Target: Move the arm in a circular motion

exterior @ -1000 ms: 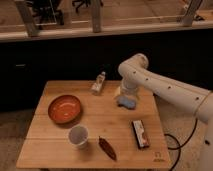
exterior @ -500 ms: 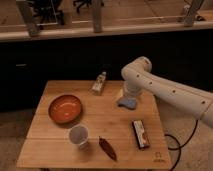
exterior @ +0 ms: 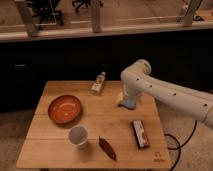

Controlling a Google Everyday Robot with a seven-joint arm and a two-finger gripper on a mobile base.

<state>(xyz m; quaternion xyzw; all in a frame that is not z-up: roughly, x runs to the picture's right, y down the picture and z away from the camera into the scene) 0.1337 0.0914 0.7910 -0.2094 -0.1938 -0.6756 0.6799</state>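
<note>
1. Since a second ago, the large white tubular robot arm has shifted slightly to the right, and its rounded elbow now sits a little further from the small pale bottle-like item lying at the back of the table.
2. Camera view: the arm reaches in from the right edge and bends down over the back right part of the light wooden slatted table.
3. The gripper hangs at the arm's lower end, well above the tabletop and near a small pale blue object. I cannot tell whether it is spread or clenched, or whether it touches that object.
4. An orange round bowl sits at the left, with a whitish cup in front of it.
5. A dark red elongated item lies beside the cup.
6. A black rectangular packet lies in front of the gripper, apart from it.
</note>
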